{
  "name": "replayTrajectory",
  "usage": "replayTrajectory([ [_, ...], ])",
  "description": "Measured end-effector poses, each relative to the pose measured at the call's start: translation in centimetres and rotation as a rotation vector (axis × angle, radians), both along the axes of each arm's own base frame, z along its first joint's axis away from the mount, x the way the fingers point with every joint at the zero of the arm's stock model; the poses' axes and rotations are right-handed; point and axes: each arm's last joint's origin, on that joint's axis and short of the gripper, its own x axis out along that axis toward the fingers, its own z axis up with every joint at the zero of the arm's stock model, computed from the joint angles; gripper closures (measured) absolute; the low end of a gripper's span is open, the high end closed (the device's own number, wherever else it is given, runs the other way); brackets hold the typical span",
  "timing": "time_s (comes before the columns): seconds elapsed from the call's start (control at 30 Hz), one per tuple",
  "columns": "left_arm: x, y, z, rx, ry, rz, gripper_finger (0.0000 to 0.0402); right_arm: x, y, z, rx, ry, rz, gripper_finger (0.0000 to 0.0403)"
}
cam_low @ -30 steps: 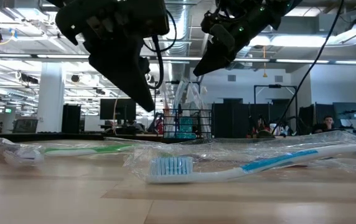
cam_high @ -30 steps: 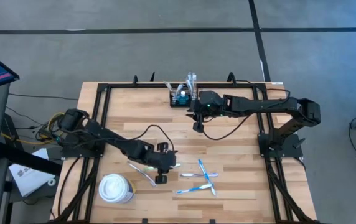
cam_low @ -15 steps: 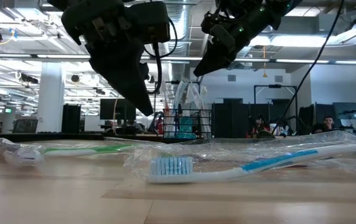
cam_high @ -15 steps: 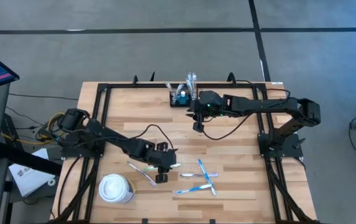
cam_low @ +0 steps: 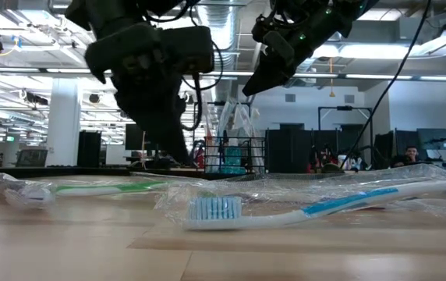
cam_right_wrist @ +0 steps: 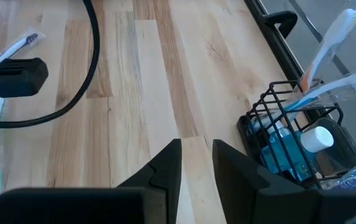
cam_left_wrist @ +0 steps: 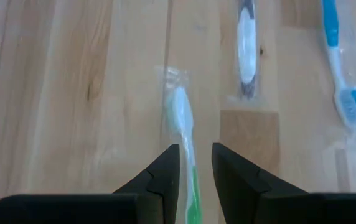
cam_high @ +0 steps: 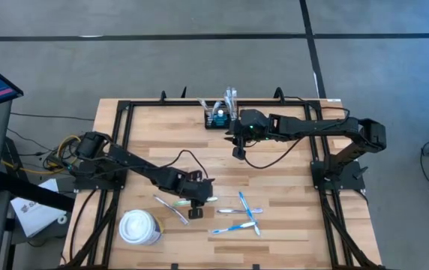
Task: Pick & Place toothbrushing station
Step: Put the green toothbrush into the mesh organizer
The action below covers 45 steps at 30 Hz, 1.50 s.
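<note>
The toothbrushing station, a black wire organiser (cam_high: 218, 117) (cam_right_wrist: 296, 140), stands at the table's far edge with brushes and a tube upright in it. My right gripper (cam_high: 238, 152) (cam_right_wrist: 196, 155) hangs open just near-right of it, holding nothing. My left gripper (cam_high: 194, 208) (cam_left_wrist: 195, 158) is open low over a wrapped green toothbrush (cam_left_wrist: 183, 124) (cam_low: 106, 186) that lies flat on the table. Its fingers stand on either side of the handle, above it.
Wrapped blue toothbrushes (cam_high: 241, 215) (cam_low: 309, 208) lie crossed to the right of my left gripper. Another wrapped brush (cam_high: 171, 208) lies to its left. A white lidded cup (cam_high: 139, 227) stands at the near left. A black frame (cam_high: 124, 112) rims the table.
My left gripper has sunk toward the table over the green toothbrush and rolled a little; its finger gap looks unchanged. My right arm has kept still.
</note>
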Motion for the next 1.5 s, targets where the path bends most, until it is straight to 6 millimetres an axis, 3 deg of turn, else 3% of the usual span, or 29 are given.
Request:
replayTrajectory([
  [0.3, -0.2, 0.2, -1.3, -0.007, 0.020, 0.003, 0.0313, 0.0, 0.0, 0.0, 0.000, 0.000, 0.000, 0.0321],
  [1.03, -0.4, 0.3, -2.0, -0.035, -0.023, 0.017, 0.0312, 0.0, 0.0, 0.0, 0.000, 0.000, 0.000, 0.0321],
  [1.37, 0.0, 0.4, -1.7, 0.004, -0.085, 0.047, 0.0232, 0.0, 0.0, 0.0, 0.000, -0.001, 0.000, 0.0321],
  [1.5, 0.1, 0.4, -1.6, 0.013, -0.099, 0.039, 0.0220, 0.0, 0.0, 0.0, 0.000, -0.001, 0.000, 0.0321],
])
